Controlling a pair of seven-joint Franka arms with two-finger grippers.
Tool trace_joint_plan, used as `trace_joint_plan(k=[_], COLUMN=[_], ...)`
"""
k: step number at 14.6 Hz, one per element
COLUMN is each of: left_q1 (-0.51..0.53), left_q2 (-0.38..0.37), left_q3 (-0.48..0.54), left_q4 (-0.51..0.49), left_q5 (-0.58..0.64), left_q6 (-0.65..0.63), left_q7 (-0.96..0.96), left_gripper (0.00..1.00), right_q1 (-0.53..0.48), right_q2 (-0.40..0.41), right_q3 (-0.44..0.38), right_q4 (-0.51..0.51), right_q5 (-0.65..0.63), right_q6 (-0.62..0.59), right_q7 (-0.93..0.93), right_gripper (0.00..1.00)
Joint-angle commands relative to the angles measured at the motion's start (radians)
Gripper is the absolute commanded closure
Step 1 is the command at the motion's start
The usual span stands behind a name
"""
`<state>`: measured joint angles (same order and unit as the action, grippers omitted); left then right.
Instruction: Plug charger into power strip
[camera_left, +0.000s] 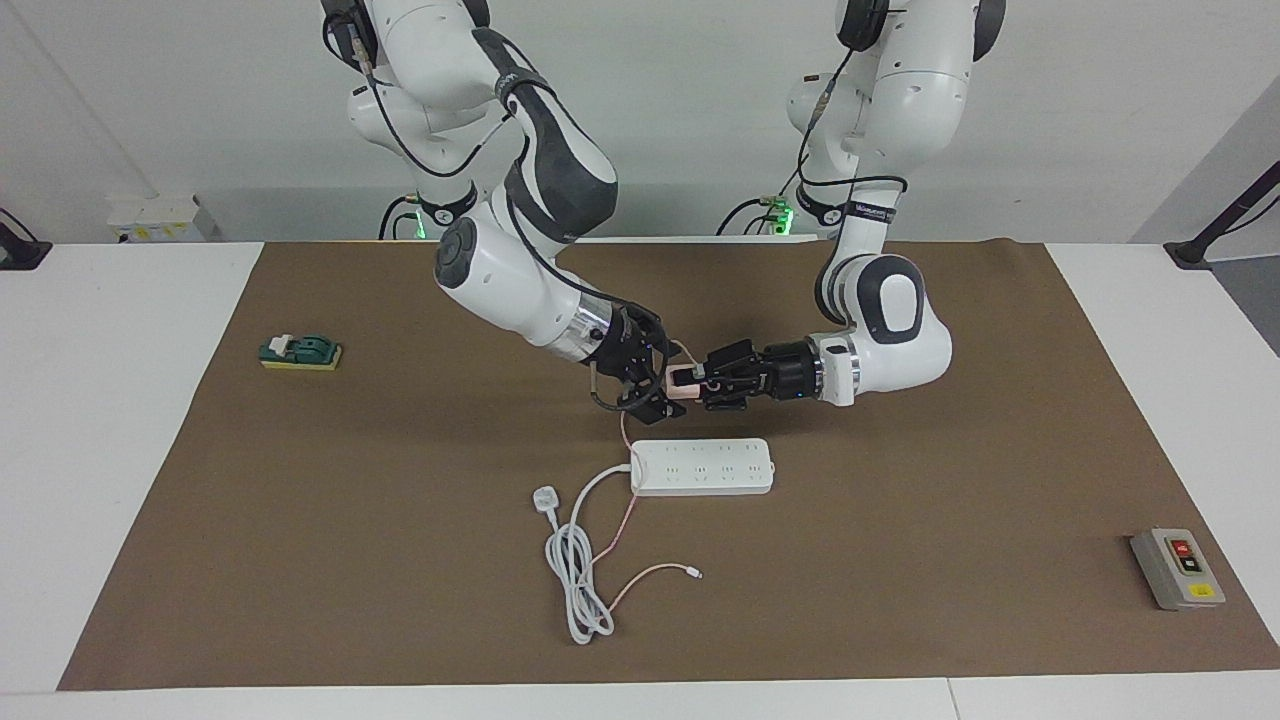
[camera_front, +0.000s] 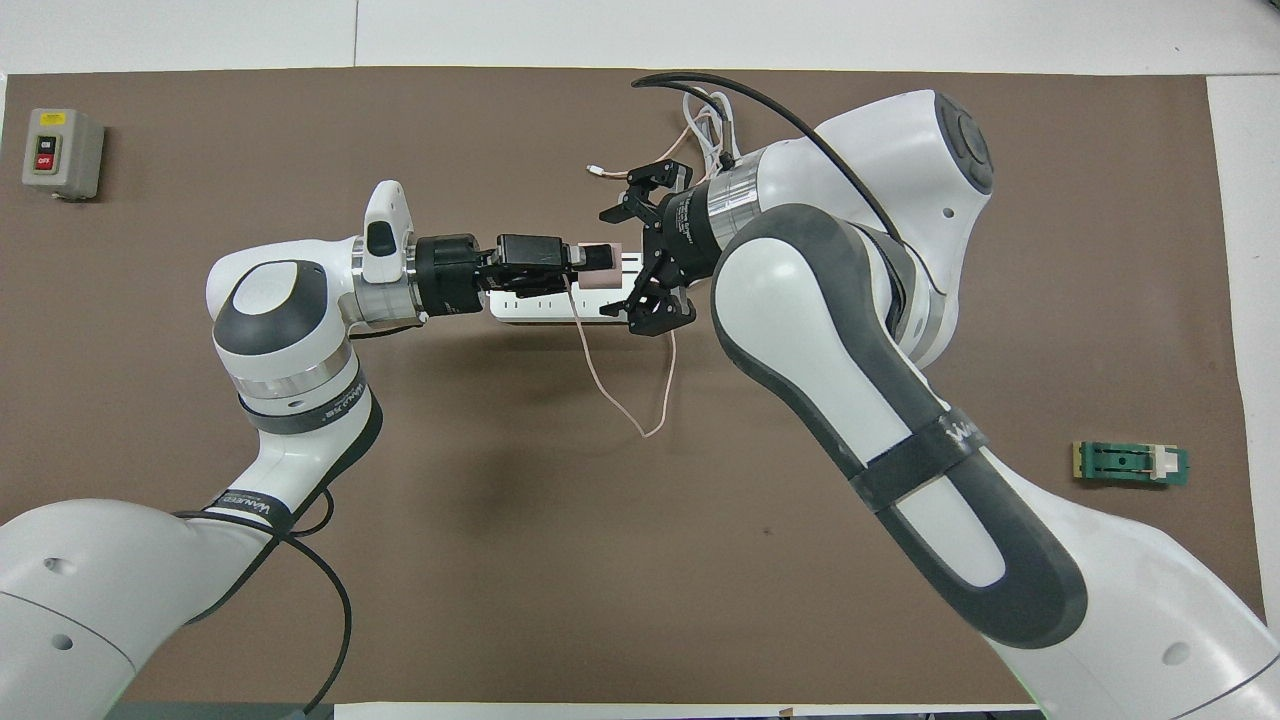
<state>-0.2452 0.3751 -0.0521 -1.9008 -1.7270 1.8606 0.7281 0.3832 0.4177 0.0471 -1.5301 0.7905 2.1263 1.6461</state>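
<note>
The charger (camera_left: 682, 381), a small pale-pink cube, hangs in the air above the brown mat, just over the power strip's edge on the robots' side. My left gripper (camera_left: 702, 383) is shut on it, reaching sideways. My right gripper (camera_left: 660, 382) faces it from the charger's other end, its fingers spread wide on either side of the cube without gripping. From overhead, the charger (camera_front: 604, 258) sits between the left gripper (camera_front: 590, 258) and the open right gripper (camera_front: 632, 260). The white power strip (camera_left: 703, 467) lies flat on the mat, partly covered from above (camera_front: 525, 308). The thin pink cable (camera_left: 625, 520) droops to the mat.
The strip's thick white cord (camera_left: 575, 580) and three-pin plug (camera_left: 545, 496) lie coiled farther from the robots. A grey button box (camera_left: 1177, 568) stands at the left arm's end, and a green block (camera_left: 300, 351) lies at the right arm's end.
</note>
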Motion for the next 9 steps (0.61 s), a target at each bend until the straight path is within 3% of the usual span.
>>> trace_joint_plan(k=[1, 5, 9], left_q1=[0.024, 0.037, 0.043], left_q2=[0.001, -0.021, -0.142], left_q3=[0.011, 0.015, 0.018], left_q4=[0.008, 0.006, 0.000], left_q5=[-0.006, 0.000, 0.229], left_q6=[0.011, 0.093, 0.207], left_q7=[0.001, -0.033, -0.243], left_gripper=[1.00, 1.00, 1.00], right_q1=[-0.032, -0.085, -0.154], right_q2=[-0.023, -0.060, -0.095], right_q3=[0.002, -0.003, -0.003], right_q4=[-0.002, -0.008, -0.013], right_q5=[0.013, -0.026, -0.137], right_q6=[-0.020, -0.075, -0.130], right_q7=[0.011, -0.005, -0.079], right_gripper=[0.00, 0.00, 0.00])
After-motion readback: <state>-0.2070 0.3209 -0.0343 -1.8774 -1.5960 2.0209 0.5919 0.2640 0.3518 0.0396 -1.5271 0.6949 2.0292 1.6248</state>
